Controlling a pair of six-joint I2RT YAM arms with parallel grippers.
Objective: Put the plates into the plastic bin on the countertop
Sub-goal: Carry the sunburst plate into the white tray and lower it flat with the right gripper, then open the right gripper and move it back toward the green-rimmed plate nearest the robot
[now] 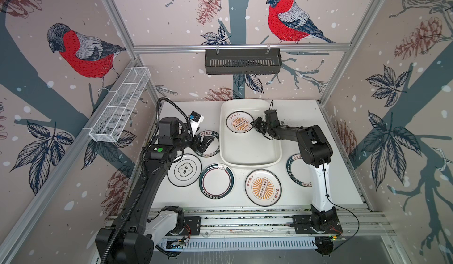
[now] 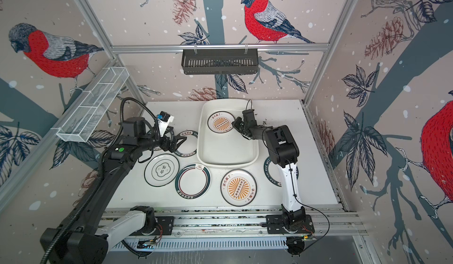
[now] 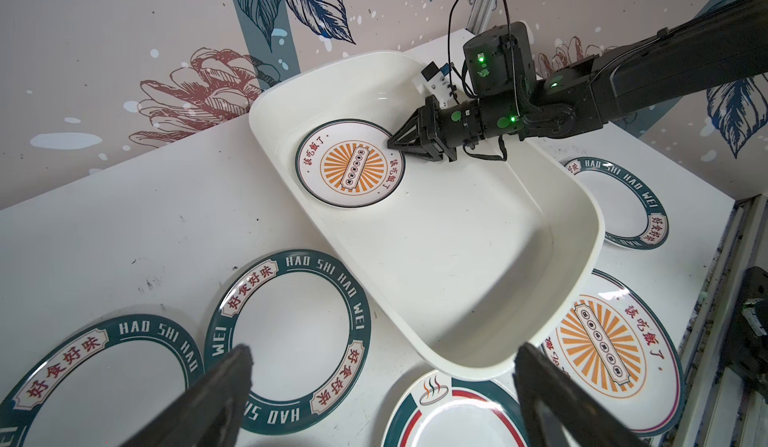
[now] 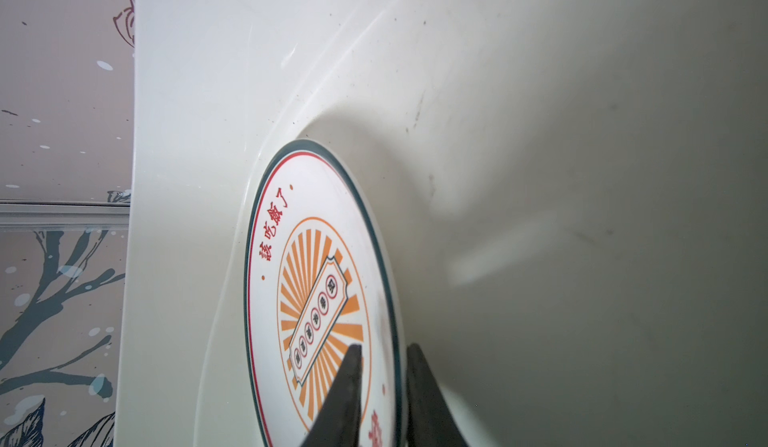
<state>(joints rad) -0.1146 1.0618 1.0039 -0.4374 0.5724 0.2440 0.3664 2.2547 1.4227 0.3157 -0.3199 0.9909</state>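
Observation:
The plastic bin [image 1: 250, 163] [image 2: 228, 163] stands at the back of the countertop [image 1: 306, 118]. One sunburst plate [image 1: 239, 124] [image 3: 349, 162] [image 4: 311, 258] lies flat in its far end. My right gripper [image 1: 255, 125] [image 3: 390, 143] [image 4: 384, 347] straddles that plate's rim, jaws slightly open with a gap either side. My left gripper [image 1: 207, 143] [image 3: 383, 351] hovers wide open and empty over a lettered-rim plate [image 1: 215, 137] left of the bin. Several plates lie on the countertop: flower-outline [image 1: 184, 170], green-ringed [image 1: 216, 179], sunburst [image 1: 263, 187], and a lettered one [image 1: 296, 169] partly behind the right arm.
A black slotted basket [image 1: 242, 61] hangs on the back rail. A white wire-mesh tray [image 1: 122, 103] hangs on the left wall. Aluminium rails [image 1: 245, 219] with both arm bases run along the front edge. A second lettered plate [image 3: 95, 382] lies under the left arm.

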